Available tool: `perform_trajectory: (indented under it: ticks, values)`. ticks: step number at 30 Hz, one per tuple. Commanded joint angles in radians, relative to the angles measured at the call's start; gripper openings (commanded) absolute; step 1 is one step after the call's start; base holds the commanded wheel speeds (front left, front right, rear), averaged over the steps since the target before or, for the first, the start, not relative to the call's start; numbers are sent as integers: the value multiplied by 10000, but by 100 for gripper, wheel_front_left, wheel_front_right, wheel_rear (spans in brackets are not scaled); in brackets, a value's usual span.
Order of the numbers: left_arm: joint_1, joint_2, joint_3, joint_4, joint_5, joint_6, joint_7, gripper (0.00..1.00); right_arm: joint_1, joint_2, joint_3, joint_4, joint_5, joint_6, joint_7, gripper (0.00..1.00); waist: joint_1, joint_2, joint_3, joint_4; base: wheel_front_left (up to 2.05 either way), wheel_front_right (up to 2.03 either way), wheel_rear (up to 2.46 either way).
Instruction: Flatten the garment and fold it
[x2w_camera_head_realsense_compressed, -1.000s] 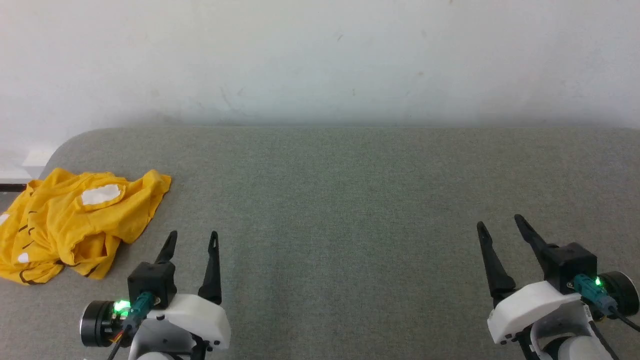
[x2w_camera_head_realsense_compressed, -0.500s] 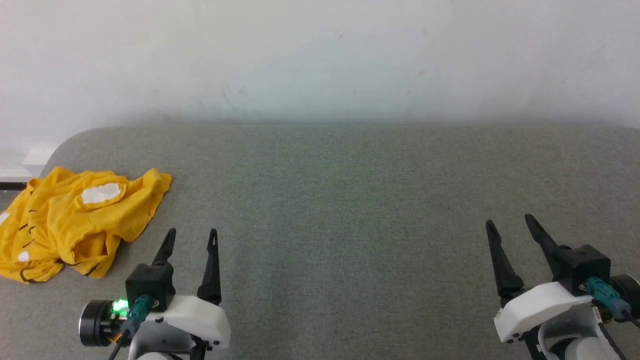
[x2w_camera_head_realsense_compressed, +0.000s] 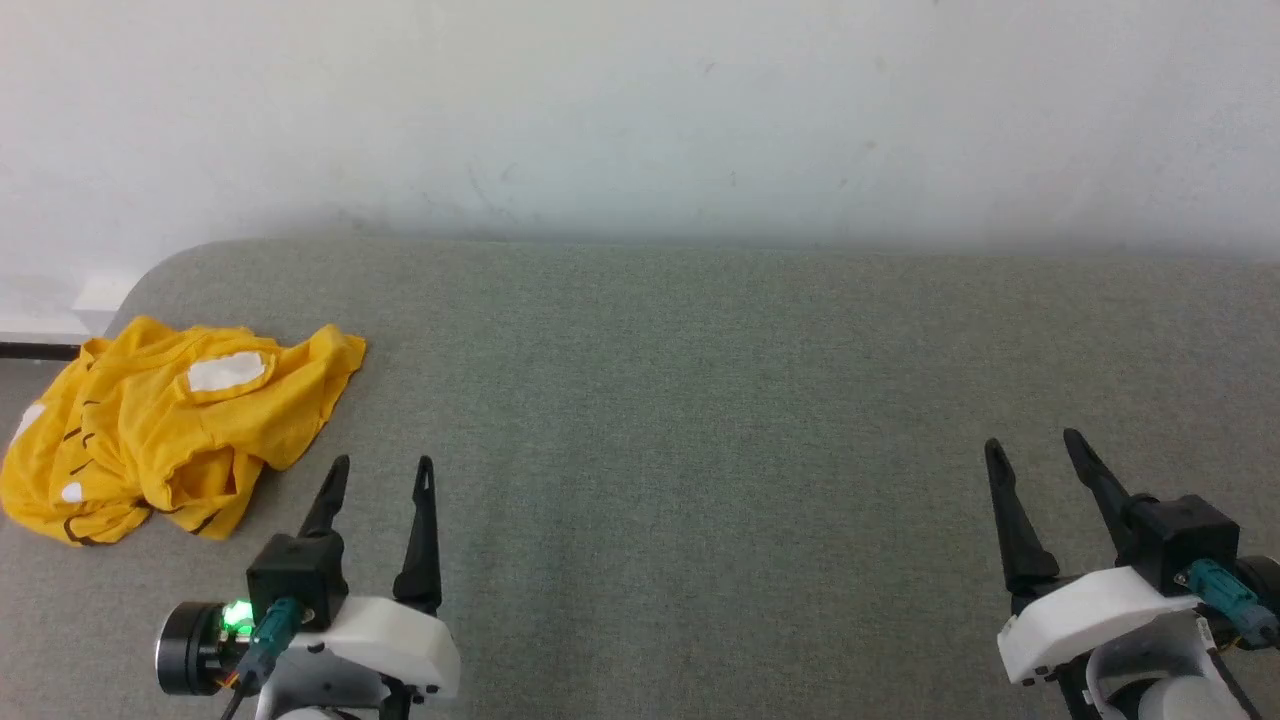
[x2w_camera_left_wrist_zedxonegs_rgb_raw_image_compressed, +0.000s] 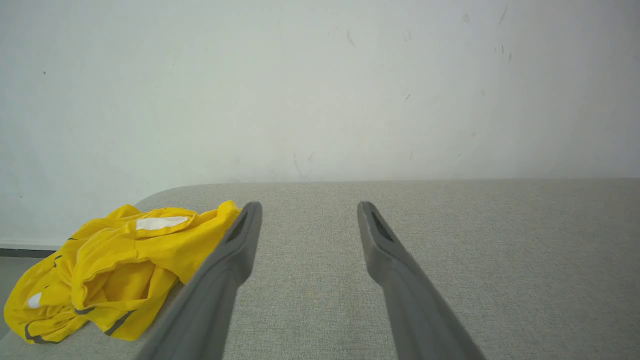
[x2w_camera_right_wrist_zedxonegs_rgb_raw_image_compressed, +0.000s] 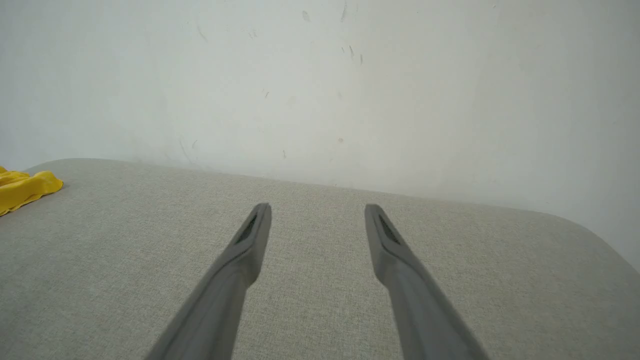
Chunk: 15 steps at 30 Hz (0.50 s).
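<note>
The garment (x2w_camera_head_realsense_compressed: 170, 425) is a yellow T-shirt, crumpled in a heap at the far left end of the grey table (x2w_camera_head_realsense_compressed: 700, 400), with white patches and dark lines showing. My left gripper (x2w_camera_head_realsense_compressed: 382, 464) hovers just right of the heap, open and holding nothing. In the left wrist view the garment (x2w_camera_left_wrist_zedxonegs_rgb_raw_image_compressed: 115, 265) lies left of the left gripper (x2w_camera_left_wrist_zedxonegs_rgb_raw_image_compressed: 309, 207). Far to the right, my right gripper (x2w_camera_head_realsense_compressed: 1032, 440) is open and empty. The right wrist view shows the right gripper (x2w_camera_right_wrist_zedxonegs_rgb_raw_image_compressed: 317, 209) over bare fabric, with a corner of the garment (x2w_camera_right_wrist_zedxonegs_rgb_raw_image_compressed: 25, 189) at the left edge.
A white wall (x2w_camera_head_realsense_compressed: 640, 110) rises right behind the table. The table's rounded left corner (x2w_camera_head_realsense_compressed: 150, 280) is just behind the garment, with floor beyond. Its rounded right corner (x2w_camera_right_wrist_zedxonegs_rgb_raw_image_compressed: 590, 235) lies to the right of the right gripper.
The head camera has shifted, so the whole picture moved right and up. The right gripper stayed nearly in place and its fingers spread a little wider. The garment lies as before.
</note>
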Motion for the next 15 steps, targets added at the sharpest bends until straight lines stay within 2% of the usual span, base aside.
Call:
perform_trajectory:
  ticks: [1,15]
  values:
    - [147,-14,16,-51,-69,-28,-85,100,67,10,-53,36,83,-6,-89,100,0,-1,7,87,0,0,0]
    - [374,-19,43,-15,-151,-52,-378,100,114,15,-45,381,203,-8,-381,100,0,-1,-199,919,0,0,0]
